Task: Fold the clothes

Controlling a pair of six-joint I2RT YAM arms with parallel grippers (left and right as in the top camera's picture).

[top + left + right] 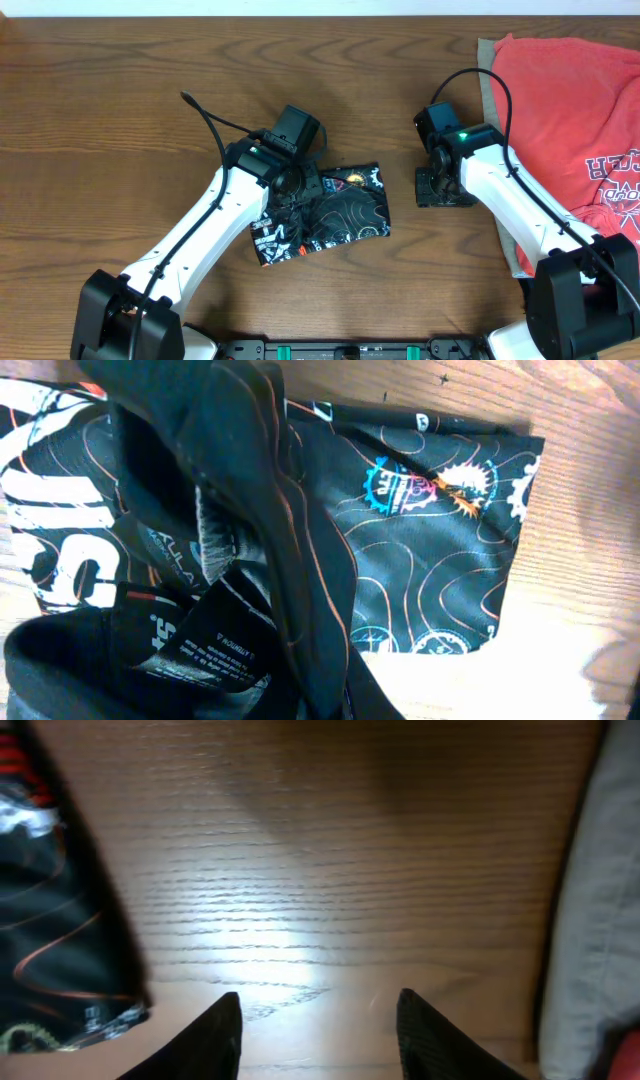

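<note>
The black jersey [345, 210] lies folded into a small packet at the table's middle, with orange contour lines and white lettering. My left gripper [292, 188] is over its left part. In the left wrist view the jersey [430, 550] has a fold and a label lifted up close to the camera, hiding the fingers, which appear shut on the cloth. My right gripper [440, 187] is open and empty over bare wood [318, 1020], just right of the jersey's edge [50, 940]. The coral-red T-shirt [570, 90] lies at the right on a beige garment [487, 80].
The wooden table [120, 100] stretches to the left and back. The beige garment's edge [590, 920] lies close to the right of my right gripper. The coral T-shirt reaches the table's right edge.
</note>
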